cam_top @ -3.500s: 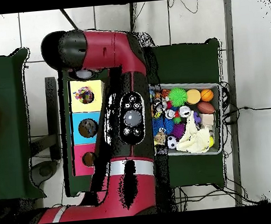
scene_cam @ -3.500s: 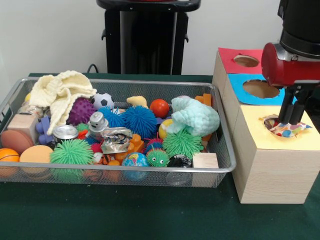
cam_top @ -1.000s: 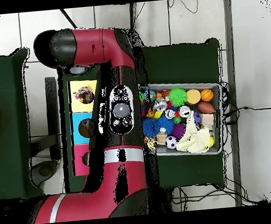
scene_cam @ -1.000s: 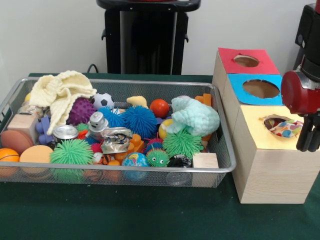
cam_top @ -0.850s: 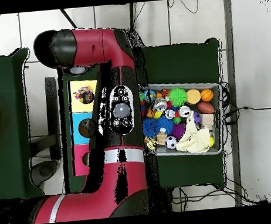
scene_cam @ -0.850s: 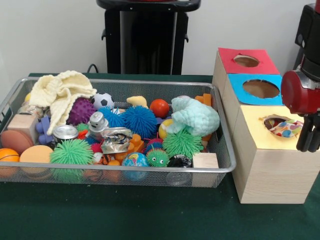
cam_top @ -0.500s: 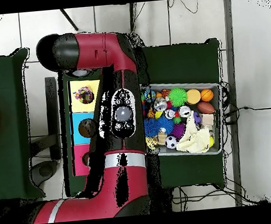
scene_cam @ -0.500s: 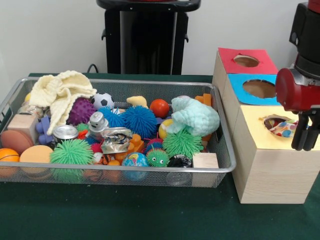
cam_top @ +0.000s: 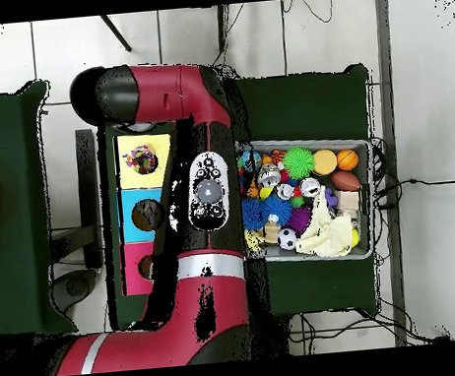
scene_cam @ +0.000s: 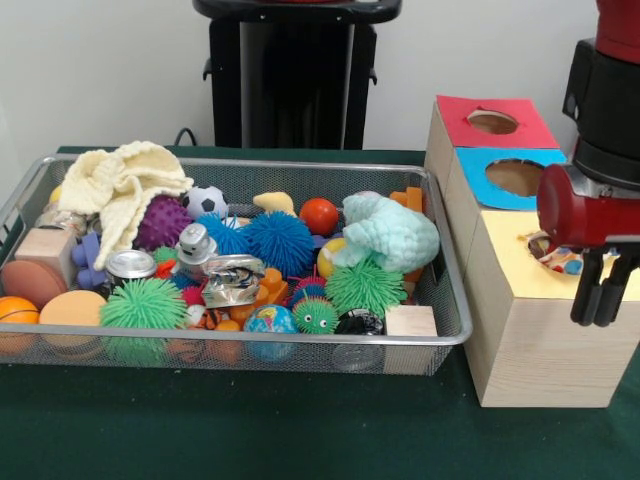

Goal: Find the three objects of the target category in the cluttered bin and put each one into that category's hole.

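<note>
Item 1. Red and black arm with dark claw [scene_cam: 597,300]: a second ago it hung at the right edge of the front view, over the near right corner of the yellow-topped box; now it has shifted toward the bin and sits partly in front of the hole. The two dark fingers hang close together with nothing between them: narrow and empty.

Item 2. Round hole [scene_cam: 553,256] in the pale yellow top of the light wooden box [scene_cam: 530,330]: partly masked by the red wrist in the front view. A white cloth printed with multicoloured polka dots [cam_top: 140,160] lies in the opening, clearest in the overhead view. Judgement: this piece is delivered, and the arm is still over the box.

Item 3. Wide shallow bin of silver wire mesh [scene_cam: 440,335] on the green tabletop [scene_cam: 250,425]: contents unchanged. Soft pieces on top: a cream knitted cloth [scene_cam: 120,185] at the far left corner and a pale mint knitted bundle [scene_cam: 392,232] near the right end. No dotted cloth shows in the bin.

Item 4. Blue-topped box [scene_cam: 505,180] and red-topped box [scene_cam: 490,122]: holes show nothing inside.

Item 5. Spiky rubber balls, such as the blue one [scene_cam: 277,240]: not of the target kind; likely to crowd any grasp of the mint bundle.
</note>
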Robot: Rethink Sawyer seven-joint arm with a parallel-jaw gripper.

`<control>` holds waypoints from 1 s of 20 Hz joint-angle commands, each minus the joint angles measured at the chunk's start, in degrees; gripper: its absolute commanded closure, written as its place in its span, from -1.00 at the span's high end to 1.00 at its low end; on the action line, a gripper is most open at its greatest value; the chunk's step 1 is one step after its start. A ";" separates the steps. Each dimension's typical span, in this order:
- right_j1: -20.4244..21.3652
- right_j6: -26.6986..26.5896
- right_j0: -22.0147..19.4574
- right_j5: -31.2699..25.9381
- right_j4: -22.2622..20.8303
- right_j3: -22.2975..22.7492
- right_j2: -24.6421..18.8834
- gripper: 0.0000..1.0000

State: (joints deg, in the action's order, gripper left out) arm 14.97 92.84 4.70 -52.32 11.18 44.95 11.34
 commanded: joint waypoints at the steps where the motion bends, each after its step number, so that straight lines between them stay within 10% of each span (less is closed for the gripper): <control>1: -0.91 3.91 -0.43 0.88 -2.12 8.35 -4.80 -1.00; 20: 2.38 4.61 1.07 1.13 -2.61 13.11 -4.38 -1.00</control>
State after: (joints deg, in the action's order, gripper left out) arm 17.23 92.84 6.06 -52.31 10.64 50.04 11.34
